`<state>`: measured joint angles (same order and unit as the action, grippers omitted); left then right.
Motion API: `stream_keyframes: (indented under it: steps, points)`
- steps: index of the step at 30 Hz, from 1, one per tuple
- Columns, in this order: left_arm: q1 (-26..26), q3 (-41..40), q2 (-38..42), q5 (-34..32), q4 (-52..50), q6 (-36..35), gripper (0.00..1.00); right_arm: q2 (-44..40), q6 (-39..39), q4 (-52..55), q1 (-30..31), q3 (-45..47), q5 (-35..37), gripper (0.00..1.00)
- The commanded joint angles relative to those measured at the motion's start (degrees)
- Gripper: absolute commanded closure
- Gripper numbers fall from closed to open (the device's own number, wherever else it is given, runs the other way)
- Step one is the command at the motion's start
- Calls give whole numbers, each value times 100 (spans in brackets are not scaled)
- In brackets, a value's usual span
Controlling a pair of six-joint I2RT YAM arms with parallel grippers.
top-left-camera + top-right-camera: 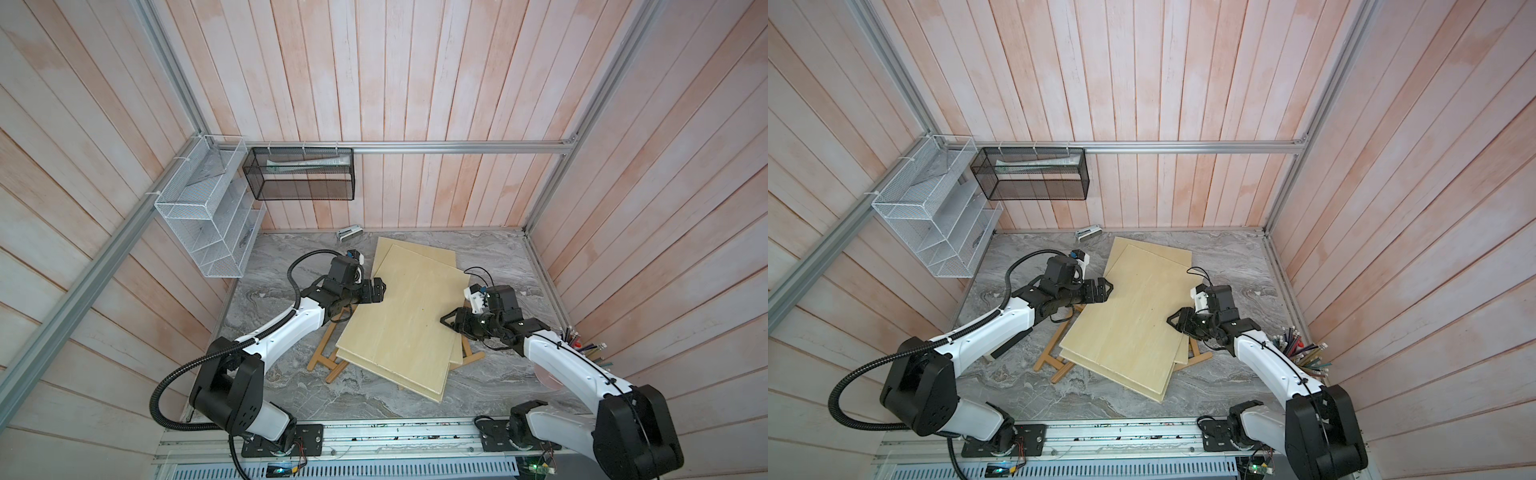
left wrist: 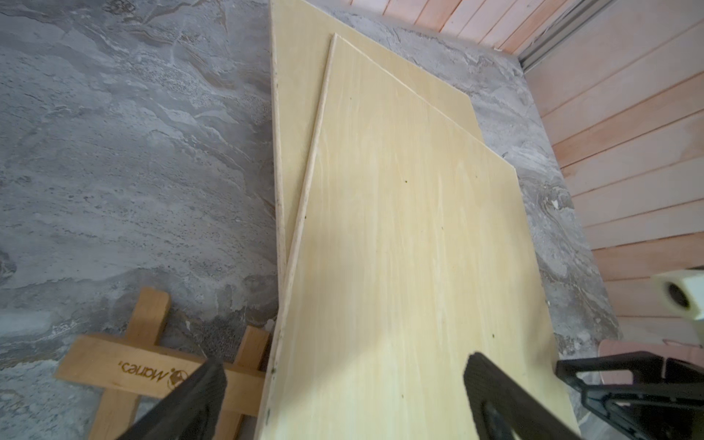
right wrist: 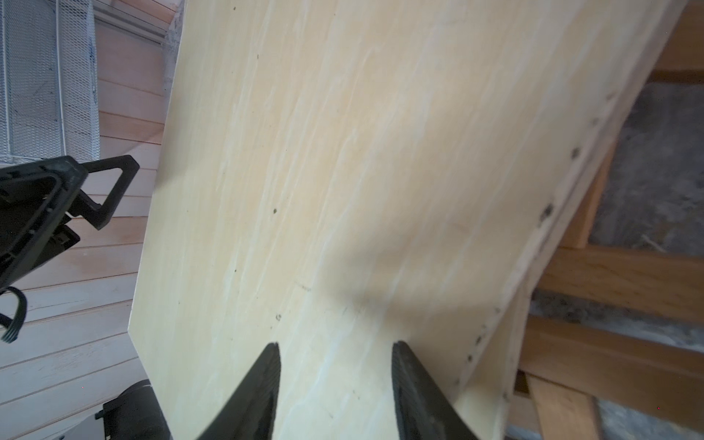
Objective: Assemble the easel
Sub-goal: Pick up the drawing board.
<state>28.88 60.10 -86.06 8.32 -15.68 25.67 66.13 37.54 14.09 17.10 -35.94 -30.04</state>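
The easel crossbar (image 2: 114, 365) bears the brand "Marie's", seen upside down.

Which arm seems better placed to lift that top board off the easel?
Left, probably. The left pincer, wide open, straddles the edge of the top board; the right pincer, narrower, sits wholly over its flat face.

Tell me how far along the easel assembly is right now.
Done: nothing that shows. The easel frame lies flat on the table, under the top board and a lower board.
In hand: neither gripper holds anything. The open left gripper straddles the top board's edge; the right gripper is open over its face.
Left: probably clear both boards, then stand the frame up.
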Motion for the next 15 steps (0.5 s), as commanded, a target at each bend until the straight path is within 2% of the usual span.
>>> stream_keyframes:
  steps: [1,15]
  points:
    - [61,75,-76,184,-139,-185,0,-316,44,500,-6,100,135,50]
    - [135,26,-223,-323,-321,-67,0,-553,-54,805,-5,643,-194,46]
